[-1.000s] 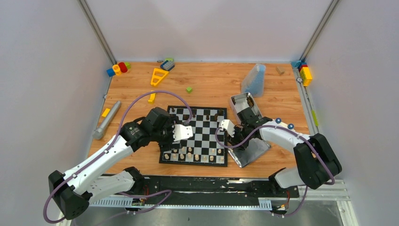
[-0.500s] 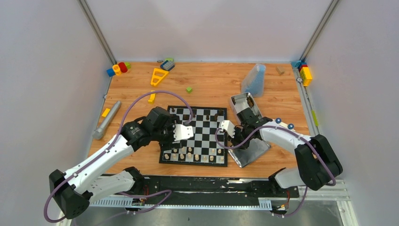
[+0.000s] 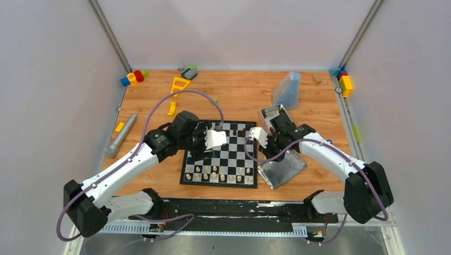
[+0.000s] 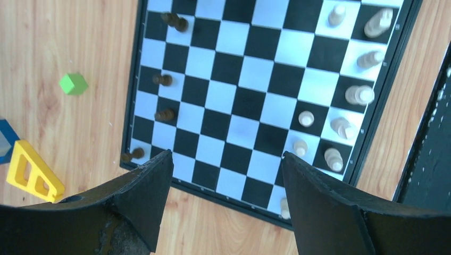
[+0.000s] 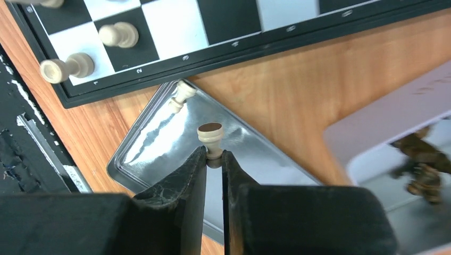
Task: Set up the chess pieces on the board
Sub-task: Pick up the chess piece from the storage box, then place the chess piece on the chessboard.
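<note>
Pinching a cream piece [image 5: 210, 137] by its narrow end above the tray [image 5: 154, 144], the right fingers [image 5: 187, 180] are risking a slip before reaching the board [image 5: 228, 47]; the left fingers [image 4: 144, 186] are hanging wide over it.

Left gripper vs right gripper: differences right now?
Left gripper is wide open and empty; right gripper is shut on a cream chess piece. Left gripper hangs over the board; right gripper sits off its edge, near the metal tray. Both have black fingers.
</note>
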Motion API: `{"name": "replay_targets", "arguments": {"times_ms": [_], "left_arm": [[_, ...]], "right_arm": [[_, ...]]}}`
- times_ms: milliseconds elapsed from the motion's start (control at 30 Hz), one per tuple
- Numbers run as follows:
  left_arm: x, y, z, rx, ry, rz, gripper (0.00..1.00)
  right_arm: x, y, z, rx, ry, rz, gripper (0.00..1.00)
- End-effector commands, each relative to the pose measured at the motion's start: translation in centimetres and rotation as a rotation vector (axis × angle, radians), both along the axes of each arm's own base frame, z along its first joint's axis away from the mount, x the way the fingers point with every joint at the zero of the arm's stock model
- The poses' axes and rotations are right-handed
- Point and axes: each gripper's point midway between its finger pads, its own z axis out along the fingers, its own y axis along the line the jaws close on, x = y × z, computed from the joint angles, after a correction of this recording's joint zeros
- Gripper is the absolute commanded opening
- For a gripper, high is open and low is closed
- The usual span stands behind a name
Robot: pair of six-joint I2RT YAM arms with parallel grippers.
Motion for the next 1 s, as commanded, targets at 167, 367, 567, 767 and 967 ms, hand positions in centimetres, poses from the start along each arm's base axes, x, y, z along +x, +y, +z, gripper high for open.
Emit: {"name": "replay_targets", "arguments": {"times_ms": [167,367,567,767,967], "left_arm": [[4.7,1.0,6.7,-0.298,-0.011,0.215,0.8],[6.2,6.2,9.9,-0.437,-0.032,0.383,0.81],[6.1,10.2,11.0,-0.463,-0.081,0.503,0.83],[5.5,11.4,10.1,-0.426,-0.082,0.526,0.83],[5.2,11.6,9.9,-0.408,-0.095,0.517,0.83]], "right_arm": [[3.6,2.6,5.8,-0.145,-0.1,0.075,0.0],[5.6,4.0,5.9,-0.413,-0.131,0.184,0.0],[6.7,5.2,4.4,-0.643,-0.124,0.295,0.0],[6.9,6.6,3.7,-0.783,-0.111,0.373,0.02],[6.6,7.0,2.2,-0.89,-0.078,0.414,0.03]]}}
